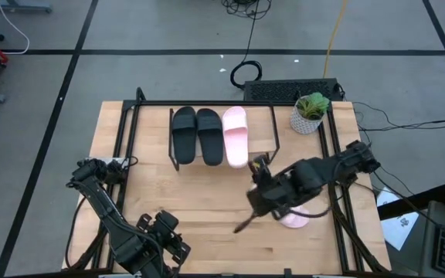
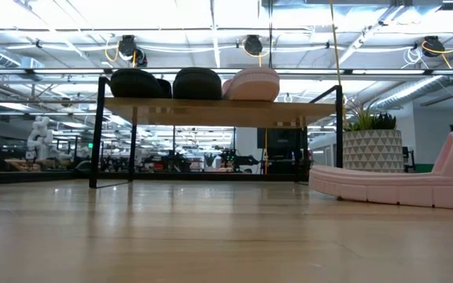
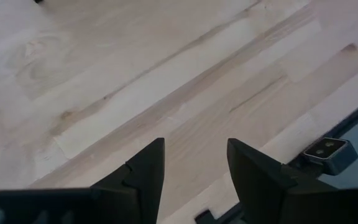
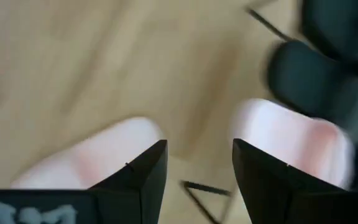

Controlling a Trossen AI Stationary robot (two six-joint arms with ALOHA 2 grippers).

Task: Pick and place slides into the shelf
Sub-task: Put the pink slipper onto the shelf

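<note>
While the right hand (image 1: 259, 202) hides most of the loose pink slide (image 1: 294, 219) from above, empty and parted, the low view bares it.

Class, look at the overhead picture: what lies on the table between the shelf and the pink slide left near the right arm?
Nothing rests there. In the high view, bare wood separates the shelf from the loose pink slide; only the right gripper hangs above that stretch.

Bright overhead lamps; rt wrist blurred.

black slides (image 1: 196, 134) | pale pink slides (image 1: 236, 135) | light wood shelf (image 2: 211, 111) | green plant, white patterned pot (image 1: 309, 113)
</note>
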